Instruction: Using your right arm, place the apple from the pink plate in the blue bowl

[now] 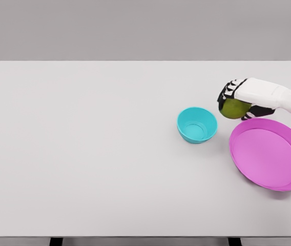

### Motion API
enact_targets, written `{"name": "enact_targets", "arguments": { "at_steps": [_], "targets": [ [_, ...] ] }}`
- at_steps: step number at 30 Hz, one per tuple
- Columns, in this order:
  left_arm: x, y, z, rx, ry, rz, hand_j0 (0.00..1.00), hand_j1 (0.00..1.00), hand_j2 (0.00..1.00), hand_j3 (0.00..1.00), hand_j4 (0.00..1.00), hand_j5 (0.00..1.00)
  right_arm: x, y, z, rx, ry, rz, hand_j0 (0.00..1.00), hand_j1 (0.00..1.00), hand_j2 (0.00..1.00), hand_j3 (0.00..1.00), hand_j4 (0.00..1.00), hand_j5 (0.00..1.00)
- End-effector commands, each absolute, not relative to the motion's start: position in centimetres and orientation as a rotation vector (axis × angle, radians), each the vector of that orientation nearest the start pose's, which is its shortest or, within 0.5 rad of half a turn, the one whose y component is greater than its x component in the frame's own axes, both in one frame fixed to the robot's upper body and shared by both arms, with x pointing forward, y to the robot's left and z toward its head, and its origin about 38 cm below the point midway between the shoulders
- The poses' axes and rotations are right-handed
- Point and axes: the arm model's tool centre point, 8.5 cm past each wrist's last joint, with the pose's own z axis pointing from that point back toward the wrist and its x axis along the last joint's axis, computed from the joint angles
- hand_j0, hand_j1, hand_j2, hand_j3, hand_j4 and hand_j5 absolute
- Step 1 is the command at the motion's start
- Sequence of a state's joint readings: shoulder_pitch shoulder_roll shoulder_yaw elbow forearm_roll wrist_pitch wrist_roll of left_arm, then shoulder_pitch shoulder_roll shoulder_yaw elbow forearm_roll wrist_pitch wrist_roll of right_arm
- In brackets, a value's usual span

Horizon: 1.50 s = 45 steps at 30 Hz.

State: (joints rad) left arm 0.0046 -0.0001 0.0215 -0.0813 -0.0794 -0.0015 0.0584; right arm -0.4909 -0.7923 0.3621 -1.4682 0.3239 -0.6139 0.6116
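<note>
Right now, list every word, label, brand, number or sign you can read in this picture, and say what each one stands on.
None: no text, label, number or sign is readable anywhere in the head view.
The blue bowl, the pink plate, the green apple held in the right robot hand and the white table are all plain, unmarked surfaces.

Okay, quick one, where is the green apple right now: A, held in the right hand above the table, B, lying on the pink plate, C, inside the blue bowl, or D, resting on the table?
A: the right hand grips the green apple, between the blue bowl and pink plate.
</note>
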Motion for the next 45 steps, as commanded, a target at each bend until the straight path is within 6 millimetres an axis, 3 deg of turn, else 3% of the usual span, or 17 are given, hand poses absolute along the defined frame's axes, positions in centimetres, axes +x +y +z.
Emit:
{"name": "enact_targets", "arguments": {
  "at_steps": [1,7,14,19,21,25,26,29,33,35,37,38,39,41,45],
  "targets": [
    [2.6,27.7,-26.2,0.149,-0.077,-0.059,1.00,1.00,1.00,1.00,1.00,1.00,42.4,-31.9,21.8,-0.354,-1.512,1.927,0.46,0.46,0.46,0.46,0.46,0.46],
    [2.6,27.7,-26.2,0.149,-0.077,-0.059,1.00,1.00,1.00,1.00,1.00,1.00,43.3,-27.4,20.8,-0.256,-1.536,2.004,0.47,0.47,0.47,0.47,0.47,0.47],
    [2.6,27.7,-26.2,0.149,-0.077,-0.059,1.00,1.00,1.00,1.00,1.00,1.00,43.3,-25.2,19.1,-0.181,-1.503,2.060,0.47,0.47,0.47,0.47,0.47,0.47],
    [2.6,27.7,-26.2,0.149,-0.077,-0.059,1.00,1.00,1.00,1.00,1.00,1.00,43.4,-25.4,18.9,-0.180,-1.495,2.056,0.48,0.48,0.48,0.48,0.48,0.48],
    [2.6,27.7,-26.2,0.149,-0.077,-0.059,1.00,1.00,1.00,1.00,1.00,1.00,43.5,-25.6,18.7,-0.179,-1.487,2.048,1.00,1.00,1.00,1.00,1.00,1.00],
    [2.6,27.7,-26.2,0.149,-0.077,-0.059,1.00,1.00,1.00,1.00,1.00,1.00,43.5,-25.6,18.9,-0.181,-1.494,2.049,1.00,1.00,1.00,1.00,1.00,1.00],
    [2.6,27.7,-26.2,0.151,-0.077,-0.059,1.00,1.00,1.00,1.00,1.00,1.00,43.7,-25.7,19.7,-0.198,-1.508,2.047,1.00,1.00,1.00,1.00,1.00,1.00],
    [2.6,27.7,-26.2,0.149,-0.077,-0.059,1.00,1.00,1.00,1.00,1.00,1.00,44.2,-26.0,24.5,-0.313,-1.610,2.043,1.00,1.00,1.00,1.00,1.00,1.00],
    [2.6,27.7,-26.2,0.149,-0.077,-0.059,1.00,1.00,1.00,1.00,1.00,1.00,44.2,-29.6,27.4,-0.436,-1.617,1.987,1.00,1.00,1.00,1.00,1.00,1.00],
    [2.6,27.7,-26.2,0.149,-0.077,-0.058,1.00,1.00,1.00,1.00,1.00,1.00,44.1,-32.5,28.5,-0.506,-1.576,1.960,1.00,1.00,1.00,1.00,1.00,1.00],
    [2.6,27.7,-26.2,0.149,-0.077,-0.059,1.00,1.00,1.00,1.00,1.00,1.00,44.0,-37.3,29.0,-0.584,-1.559,1.812,1.00,1.00,1.00,1.00,1.00,1.00],
    [2.6,27.7,-26.2,0.149,-0.077,-0.059,1.00,1.00,1.00,1.00,1.00,1.00,44.1,-38.6,29.4,-0.611,-1.569,1.758,1.00,1.00,1.00,1.00,1.00,1.00],
    [2.6,27.7,-26.2,0.149,-0.077,-0.059,1.00,1.00,1.00,1.00,1.00,1.00,44.2,-40.5,29.3,-0.630,-1.558,1.693,1.00,1.00,1.00,1.00,1.00,1.00],
    [2.6,27.7,-26.2,0.149,-0.077,-0.058,1.00,1.00,1.00,1.00,1.00,1.00,43.7,-42.0,27.0,-0.601,-1.504,1.656,1.00,1.00,1.00,1.00,1.00,1.00],
    [2.6,27.7,-26.2,0.149,-0.077,-0.059,1.00,1.00,1.00,1.00,1.00,1.00,44.7,-40.2,22.8,-0.493,-1.517,1.589,1.00,1.00,1.00,1.00,1.00,1.00]
  ]
}}
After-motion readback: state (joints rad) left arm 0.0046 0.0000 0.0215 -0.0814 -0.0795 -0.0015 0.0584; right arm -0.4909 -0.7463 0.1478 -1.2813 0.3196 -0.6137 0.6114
